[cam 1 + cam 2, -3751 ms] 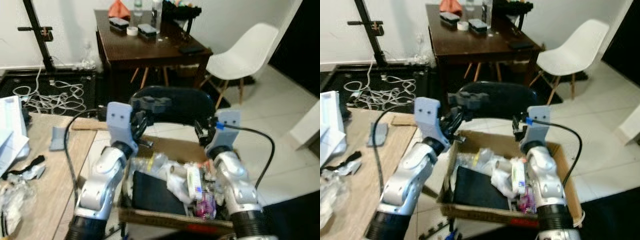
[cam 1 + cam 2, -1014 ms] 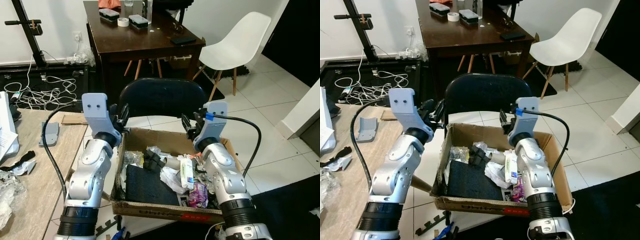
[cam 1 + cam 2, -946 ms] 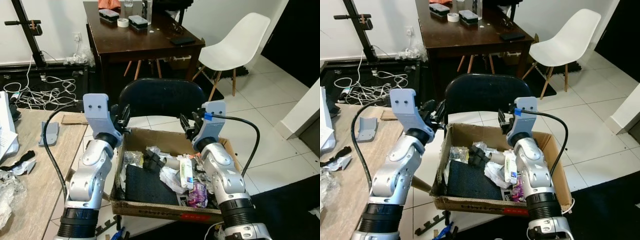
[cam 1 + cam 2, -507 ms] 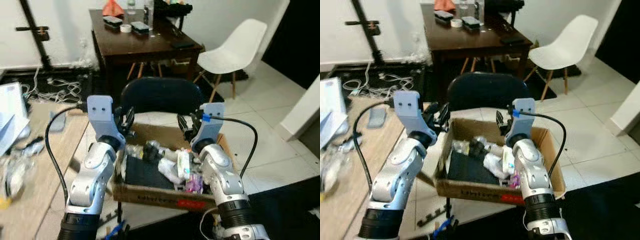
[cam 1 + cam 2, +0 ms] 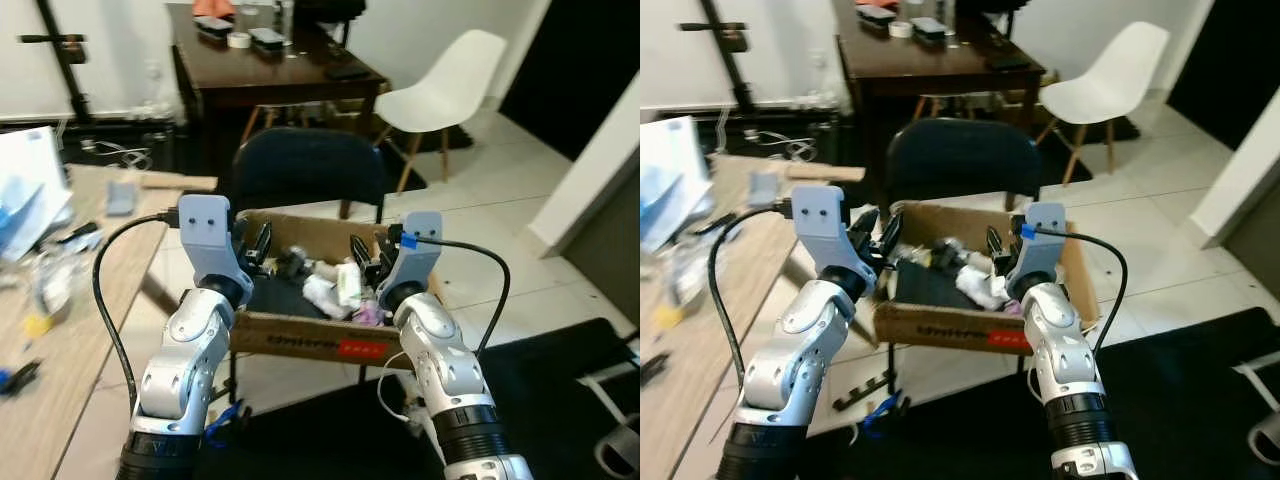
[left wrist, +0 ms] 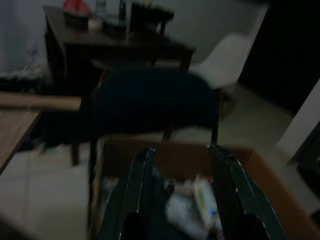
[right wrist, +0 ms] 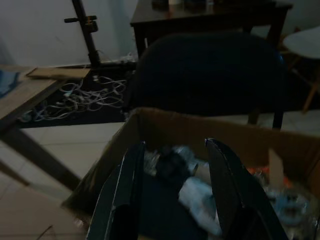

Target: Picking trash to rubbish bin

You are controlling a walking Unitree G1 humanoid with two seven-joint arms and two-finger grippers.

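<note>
White floor tiles (image 5: 470,200) lie beyond my two grippers. Left gripper (image 5: 254,245) and right gripper (image 5: 366,258), both with fingers spread, hover over one trash-filled cardboard box (image 5: 300,335). Ahead stand one black chair (image 5: 305,170), one white chair (image 5: 445,85), one dark table (image 5: 270,85).

- The camera has pulled back from the cardboard box (image 5: 300,333), which now sits farther from the robot, its printed near wall facing the lens.
- Both arms now reach out level, the left gripper (image 5: 253,246) and right gripper (image 5: 367,254) hovering open above the trash (image 5: 335,285).
</note>
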